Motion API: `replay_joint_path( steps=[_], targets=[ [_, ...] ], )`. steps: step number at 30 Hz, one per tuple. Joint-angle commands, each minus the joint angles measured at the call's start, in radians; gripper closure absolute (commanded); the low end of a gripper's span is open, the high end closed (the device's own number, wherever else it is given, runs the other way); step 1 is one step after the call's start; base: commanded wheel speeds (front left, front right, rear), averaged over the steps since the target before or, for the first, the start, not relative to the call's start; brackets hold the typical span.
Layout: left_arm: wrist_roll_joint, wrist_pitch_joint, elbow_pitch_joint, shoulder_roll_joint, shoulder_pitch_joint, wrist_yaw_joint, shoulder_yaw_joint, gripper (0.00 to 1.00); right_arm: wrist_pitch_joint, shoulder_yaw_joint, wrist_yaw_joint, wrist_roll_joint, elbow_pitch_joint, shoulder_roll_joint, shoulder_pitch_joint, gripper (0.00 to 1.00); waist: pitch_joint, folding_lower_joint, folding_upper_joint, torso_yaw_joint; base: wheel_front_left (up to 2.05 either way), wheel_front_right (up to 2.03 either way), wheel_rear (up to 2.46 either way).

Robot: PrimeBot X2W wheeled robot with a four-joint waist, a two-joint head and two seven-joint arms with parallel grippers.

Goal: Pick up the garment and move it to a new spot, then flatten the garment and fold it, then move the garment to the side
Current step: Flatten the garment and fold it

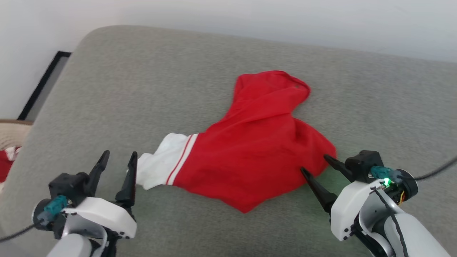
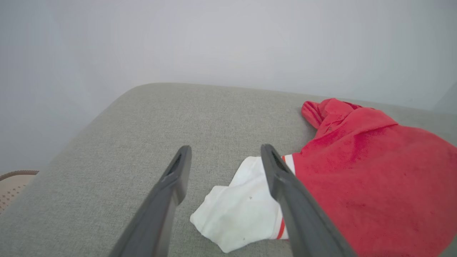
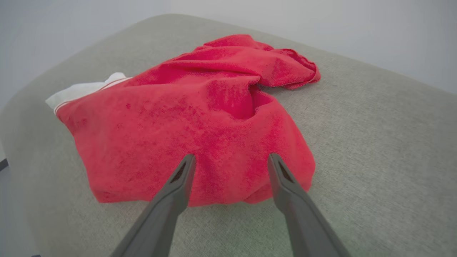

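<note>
While my left hand (image 1: 119, 155) and right hand (image 1: 314, 163) are both open and hold nothing, the shirt (image 1: 257, 142) lies bunched up between them, so I think flattening is my job now, and next I must pinch its edges.

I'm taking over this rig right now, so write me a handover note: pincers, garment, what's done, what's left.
Garment: crumpled on the grey cushion, held by neither pincer.
Left pincer: open, empty, beside the white sleeve.
Right pincer: open, empty, at the red cloth's near right edge.
Done: nothing flattened or folded yet.
Left: flatten, fold, move it aside.
</note>
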Motion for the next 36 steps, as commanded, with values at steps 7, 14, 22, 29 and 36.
replay_joint_path(
  steps=[7, 14, 22, 29, 36],
  targets=[
    [0.045, -0.090, -0.009, -0.101, 0.025, -0.011, 0.010, 0.00, 0.112, 0.097, 0.000, 0.016, 0.074, -0.076, -0.089, 0.00, 0.019, 0.0000, 0.0000, 0.102, 0.00, 0.00, 0.00],
    [0.128, -0.095, -0.016, -0.215, 0.044, -0.056, 0.077, 0.00, 0.152, 0.178, 0.000, 0.018, 0.215, -0.090, -0.186, 0.00, 0.026, 0.0000, 0.0000, 0.149, 0.00, 0.00, 0.00],
    [0.230, -0.095, -0.033, -0.324, 0.092, -0.134, 0.198, 0.00, 0.142, 0.220, 0.000, 0.066, 0.349, -0.095, -0.269, 1.00, 0.016, 0.0000, 0.0000, 0.159, 0.00, 0.00, 0.00],
    [0.287, -0.095, -0.029, -0.371, 0.131, -0.188, 0.292, 0.00, 0.157, 0.172, 0.000, 0.154, 0.302, -0.181, -0.246, 1.00, -0.009, 0.0000, 0.0000, 0.127, 0.00, 0.00, 0.00],
    [0.321, -0.095, -0.033, -0.400, 0.155, -0.225, 0.353, 0.00, 0.218, 0.037, 0.000, 0.196, 0.189, -0.321, -0.139, 1.00, -0.022, 0.0000, 0.0000, 0.089, 0.00, 0.00, 0.00]
  ],
)
